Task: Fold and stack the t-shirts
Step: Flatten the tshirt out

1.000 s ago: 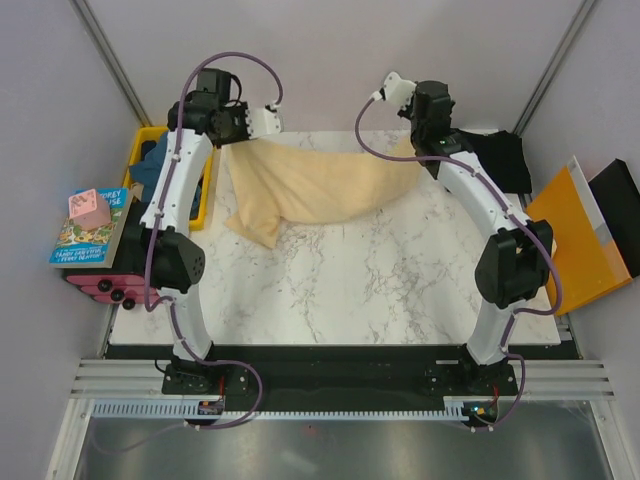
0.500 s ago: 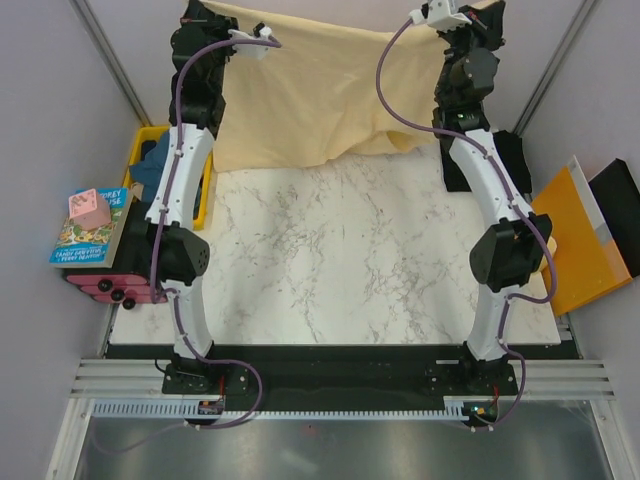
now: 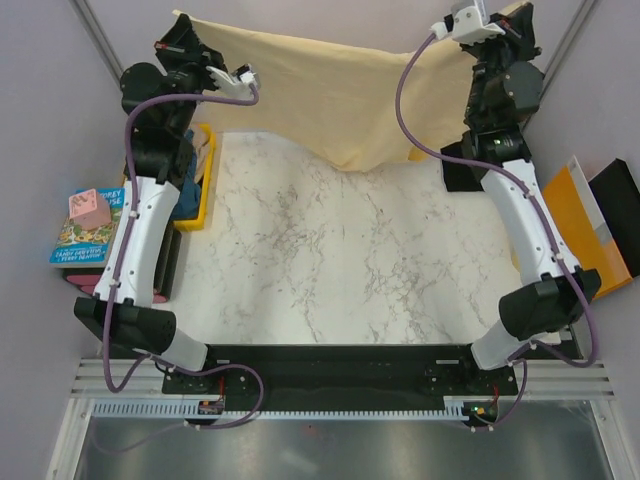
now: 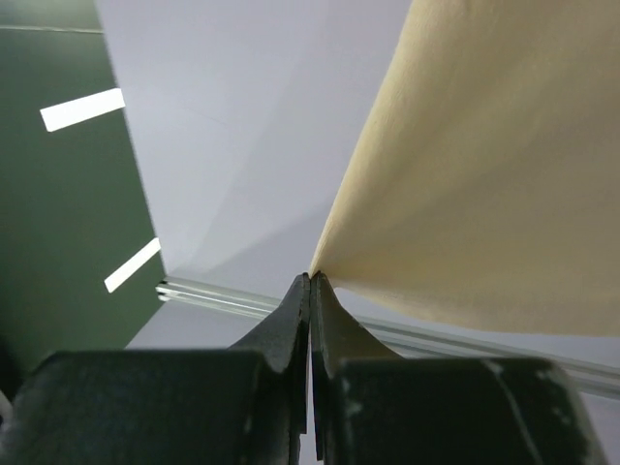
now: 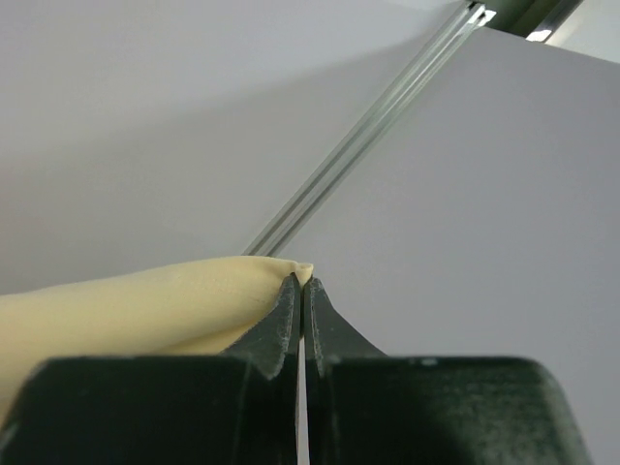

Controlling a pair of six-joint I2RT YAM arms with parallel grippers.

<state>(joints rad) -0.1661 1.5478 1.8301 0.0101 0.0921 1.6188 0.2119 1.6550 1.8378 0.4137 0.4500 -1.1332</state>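
The pale cream-yellow t-shirt [image 3: 340, 95] hangs spread in the air above the far edge of the table, its low point over the back middle. My left gripper [image 3: 182, 22] is shut on its upper left corner, and my right gripper [image 3: 518, 12] is shut on its upper right corner. In the left wrist view the jaws [image 4: 311, 276] pinch the cloth [image 4: 484, 174]. In the right wrist view the jaws [image 5: 302, 279] pinch a folded edge [image 5: 126, 305]. The black t-shirt [image 3: 458, 175] lies at the back right, partly behind the right arm. The teal-blue t-shirt [image 3: 190, 195] lies in the crate.
A yellow plastic crate [image 3: 200, 218] stands at the table's left back edge. An orange flat folder [image 3: 575, 215] leans off the right side. Books [image 3: 85, 240] with a pink die [image 3: 88, 207] lie left of the table. The marble tabletop [image 3: 340, 260] lies under the shirt.
Both grippers have lifted the cream-yellow shirt off the table and pulled it out wide in the air. The arms have swung higher and further apart.
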